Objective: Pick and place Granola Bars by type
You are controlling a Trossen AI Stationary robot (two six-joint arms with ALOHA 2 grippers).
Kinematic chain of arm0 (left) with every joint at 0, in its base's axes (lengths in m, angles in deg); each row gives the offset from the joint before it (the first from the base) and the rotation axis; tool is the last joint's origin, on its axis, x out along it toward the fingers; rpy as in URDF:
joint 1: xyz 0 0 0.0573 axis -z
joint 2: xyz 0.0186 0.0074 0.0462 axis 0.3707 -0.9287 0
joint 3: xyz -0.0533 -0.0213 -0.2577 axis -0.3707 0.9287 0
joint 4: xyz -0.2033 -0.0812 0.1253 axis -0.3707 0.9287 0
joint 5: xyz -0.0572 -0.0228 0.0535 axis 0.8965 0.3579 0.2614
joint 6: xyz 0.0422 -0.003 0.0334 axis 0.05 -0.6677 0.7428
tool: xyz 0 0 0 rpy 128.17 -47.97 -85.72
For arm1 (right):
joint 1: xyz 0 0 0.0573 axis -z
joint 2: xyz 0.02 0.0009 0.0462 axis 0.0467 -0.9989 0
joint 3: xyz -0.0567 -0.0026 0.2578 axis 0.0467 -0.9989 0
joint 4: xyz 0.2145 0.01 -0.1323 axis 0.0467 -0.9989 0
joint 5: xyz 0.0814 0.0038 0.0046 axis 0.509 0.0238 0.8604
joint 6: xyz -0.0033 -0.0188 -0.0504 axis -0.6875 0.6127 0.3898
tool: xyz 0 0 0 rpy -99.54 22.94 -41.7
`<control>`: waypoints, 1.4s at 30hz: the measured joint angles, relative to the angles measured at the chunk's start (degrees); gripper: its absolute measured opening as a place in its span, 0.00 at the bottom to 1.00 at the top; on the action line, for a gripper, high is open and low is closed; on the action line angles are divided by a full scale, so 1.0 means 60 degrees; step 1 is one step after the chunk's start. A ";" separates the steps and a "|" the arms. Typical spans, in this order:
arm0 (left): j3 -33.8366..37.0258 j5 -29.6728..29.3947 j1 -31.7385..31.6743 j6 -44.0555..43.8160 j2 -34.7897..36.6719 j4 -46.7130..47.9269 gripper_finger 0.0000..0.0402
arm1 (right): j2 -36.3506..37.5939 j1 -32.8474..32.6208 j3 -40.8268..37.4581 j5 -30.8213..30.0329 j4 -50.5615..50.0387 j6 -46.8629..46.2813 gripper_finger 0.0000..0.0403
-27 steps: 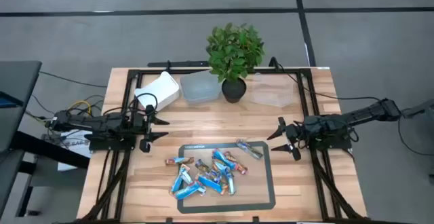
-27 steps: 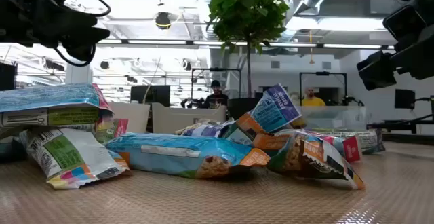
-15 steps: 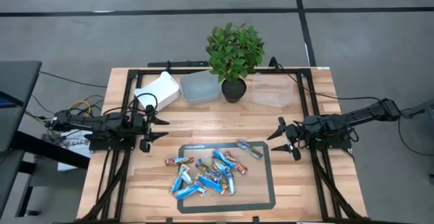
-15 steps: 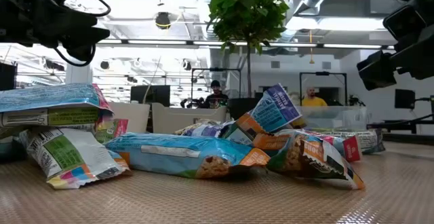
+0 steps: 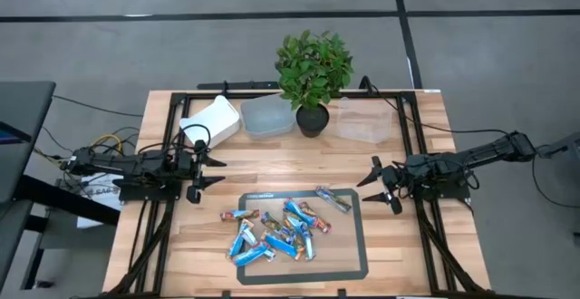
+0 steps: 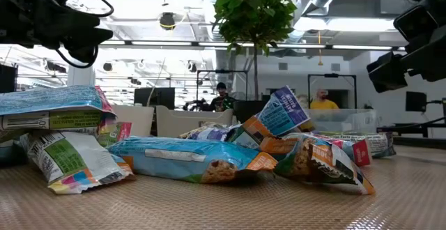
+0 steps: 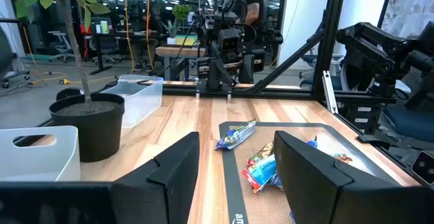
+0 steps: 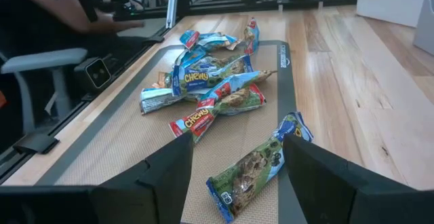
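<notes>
Overhead view of a light wooden slatted table (image 5: pixel 272 163) framed by black rails. A grey rectangular mat with a dark border (image 5: pixel 355 245) lies in the lower centre of the frame and carries the small foil-wrapped granola bars (image 5: pixel 272 236), heaped in a loose pile of bright blue and orange-tan wrappers on its left half. One dark silvery-blue bar (image 5: pixel 333 198) lies apart near the mat's upper right corner.

The left gripper (image 5: pixel 210 170) sits at the left of the frame, just above the mat's upper left corner, fingers spread apart and holding nothing. The right gripper (image 5: pixel 380 186) sits right of the mat's upper right corner, fingers likewise apart and empty, near the separate bar without touching it.

Along the upper edge of the table stand a white plastic tub (image 5: pixel 211 120), a translucent grey tub (image 5: pixel 269 116), a green leafy plant in a black pot (image 5: pixel 313 72) and a clear plastic tub (image 5: pixel 364 121).
</notes>
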 joint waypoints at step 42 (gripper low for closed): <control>-0.1579 -0.1051 0.0160 0.0639 -0.4499 0.0854 0.46 | -0.0002 0.0003 0.0000 0.0000 0.0000 -0.0003 0.55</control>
